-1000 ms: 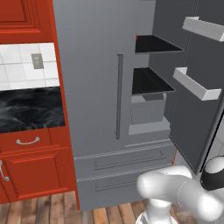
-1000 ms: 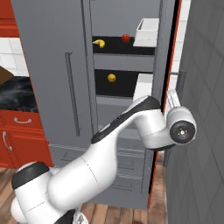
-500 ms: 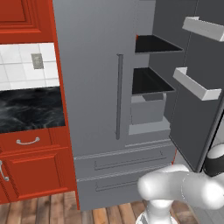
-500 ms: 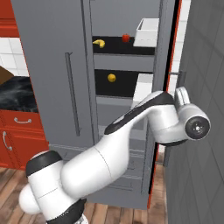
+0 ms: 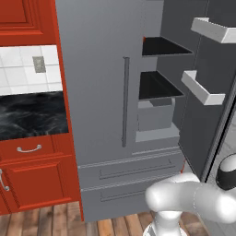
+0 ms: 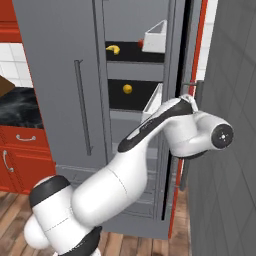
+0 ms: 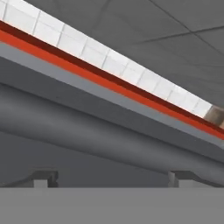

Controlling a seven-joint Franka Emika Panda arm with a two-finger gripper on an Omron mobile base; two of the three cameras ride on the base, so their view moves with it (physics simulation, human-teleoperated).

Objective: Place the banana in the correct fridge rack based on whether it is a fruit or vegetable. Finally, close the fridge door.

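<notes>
The banana (image 6: 113,49) lies on the upper fridge rack (image 6: 131,53), left of a small red fruit (image 6: 140,44). From the other side that rack (image 5: 163,46) shows as a black shelf. The right fridge door (image 5: 203,97) stands open. My arm reaches up to that door's edge (image 6: 182,60), with the hand by it at about the lower shelf's height. In the hand view my gripper (image 7: 112,179) is open, nothing between its fingertips (image 7: 43,178), and a long grey door surface (image 7: 87,127) lies close ahead.
A yellow round fruit (image 6: 127,89) sits on the lower shelf. A white door bin (image 6: 156,39) shows to the right of the upper rack. Two door bins (image 5: 203,87) jut from the open door. The left fridge door (image 5: 99,78) is shut. Red cabinets (image 5: 32,170) stand left.
My arm has swung further right and up toward the open door's edge; the forearm now stretches past the shelves. The gripper stays open. The banana has not moved.
</notes>
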